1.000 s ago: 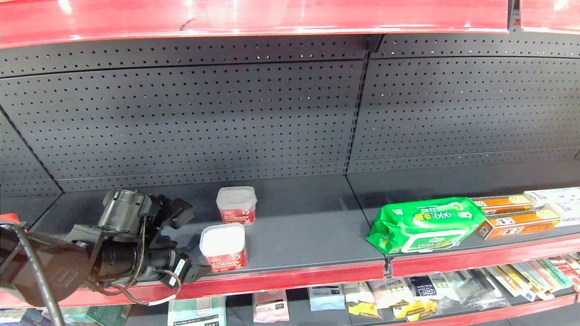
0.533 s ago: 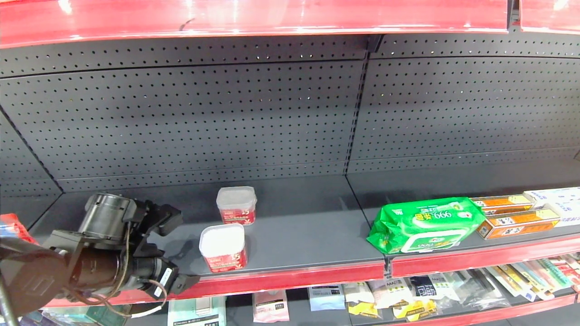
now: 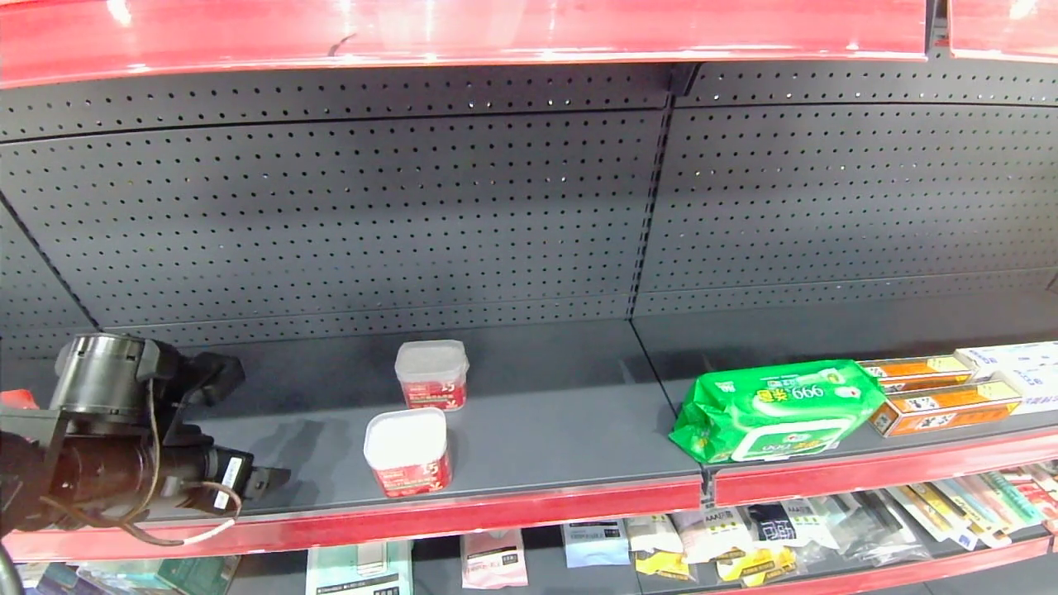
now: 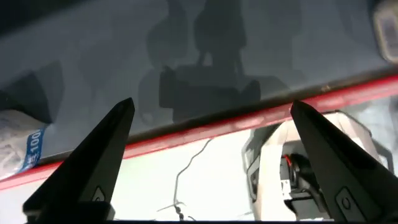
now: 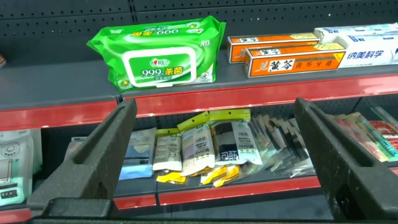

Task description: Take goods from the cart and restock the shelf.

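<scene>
Head view: left arm (image 3: 83, 475) cut off at frame edge, left fingers (image 3: 216, 373) wide; right fingers (image 5: 99, 155) out of frame.

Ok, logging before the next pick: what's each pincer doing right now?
Left pincer: open, holding nothing.
Right pincer: open, holding nothing.

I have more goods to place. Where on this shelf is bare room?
Bare: the stretch from the front tub and rear tub to the green wipes pack, and the strip behind them along the pegboard. Crowded: the right end, with the boxes.
</scene>
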